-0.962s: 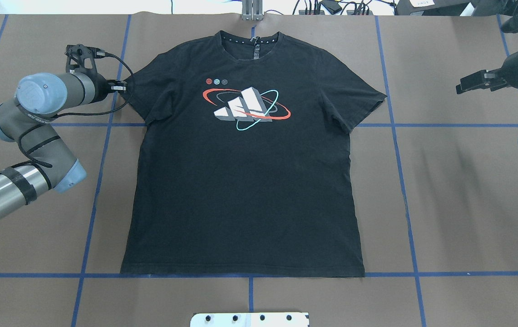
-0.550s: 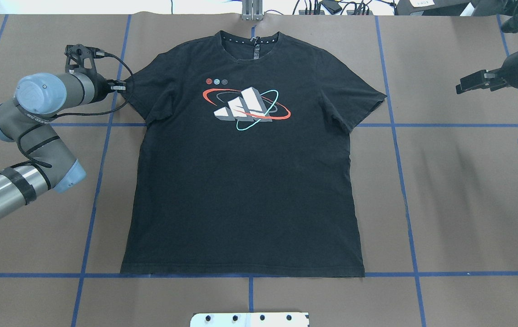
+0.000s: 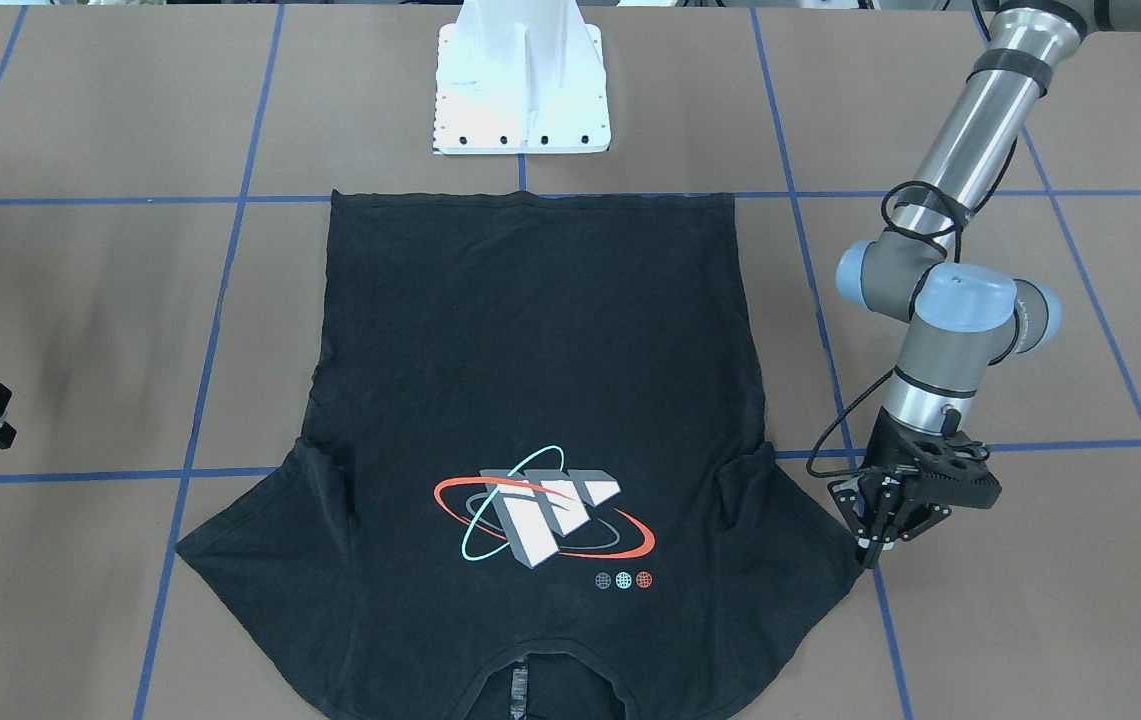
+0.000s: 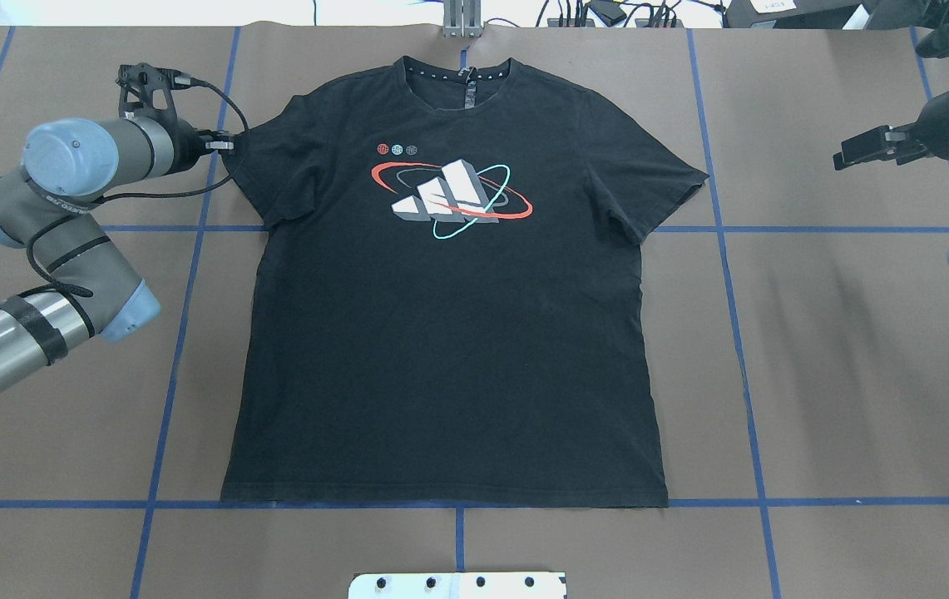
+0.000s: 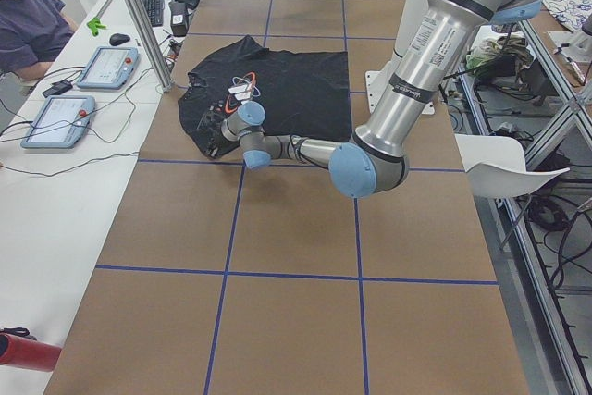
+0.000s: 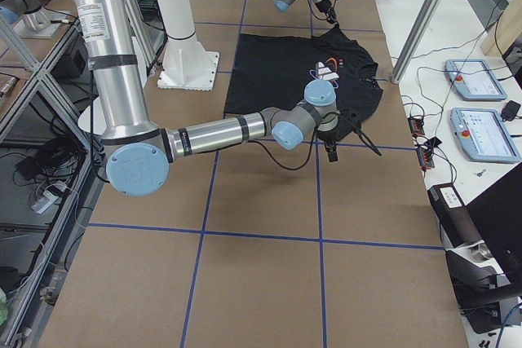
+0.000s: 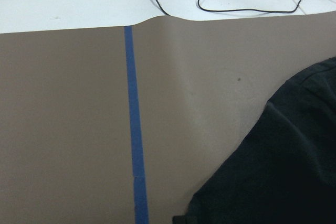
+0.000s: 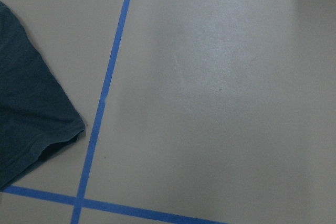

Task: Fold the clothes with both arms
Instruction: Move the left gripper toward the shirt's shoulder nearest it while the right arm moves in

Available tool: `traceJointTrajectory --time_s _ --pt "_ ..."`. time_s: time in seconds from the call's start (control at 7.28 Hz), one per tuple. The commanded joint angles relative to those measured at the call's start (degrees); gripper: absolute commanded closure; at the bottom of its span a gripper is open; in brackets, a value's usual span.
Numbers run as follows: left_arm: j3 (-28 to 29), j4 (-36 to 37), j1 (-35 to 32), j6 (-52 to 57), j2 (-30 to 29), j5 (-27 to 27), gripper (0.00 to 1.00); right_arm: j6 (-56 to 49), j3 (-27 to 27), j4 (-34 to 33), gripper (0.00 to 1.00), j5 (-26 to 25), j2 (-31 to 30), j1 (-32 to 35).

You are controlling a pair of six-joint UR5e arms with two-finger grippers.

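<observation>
**T-shirt flat, print up; left gripper at the sleeve edge**

The black T-shirt (image 4: pixel 441 349) lies spread flat in the middle of the table (image 4: pixel 857 374), collar away from the robot. Its hem runs along a blue tape line (image 4: pixel 773 502) near the white pedestal base (image 3: pixel 522 100). The print (image 4: pixel 451 198) faces up: white blocks, red and teal rings, three small dots beside them. The cloth is smooth. The front-facing and overhead views show slight puckers under the sleeves.

The left gripper (image 3: pixel 872 548) points down at the outer edge of the left-side sleeve (image 4: pixel 262 175). The front-facing view puts its tips at the sleeve hem; the overhead view shows little more than the wrist and cable. Its fingers are together, pinching the sleeve edge. The left wrist camera shows the sleeve edge and brown paper.

The right gripper (image 4: pixel 852 154) hangs well apart from the right-side sleeve (image 4: pixel 657 183), over bare paper. The frame edge cuts it off in the front-facing view, so its finger spacing is unreadable. The right wrist camera catches the sleeve corner beside a tape crossing.

Only the exterior left view shows a seated person (image 5: pixel 28 20).
</observation>
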Motion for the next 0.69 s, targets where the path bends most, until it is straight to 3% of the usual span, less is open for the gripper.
traceJointTrajectory --time_s 0.0,0.55 --pt "-2.06 1.56 -1.09 -3.70 -2.52 -2.10 1.00 0.01 0.01 0.00 0.00 0.00 0.02 0.00" --pt "-6.43 11.48 2.84 -16.52 -8.42 -2.98 1.00 0.36 0.19 0.00 0.00 0.00 -0.07 0.00"
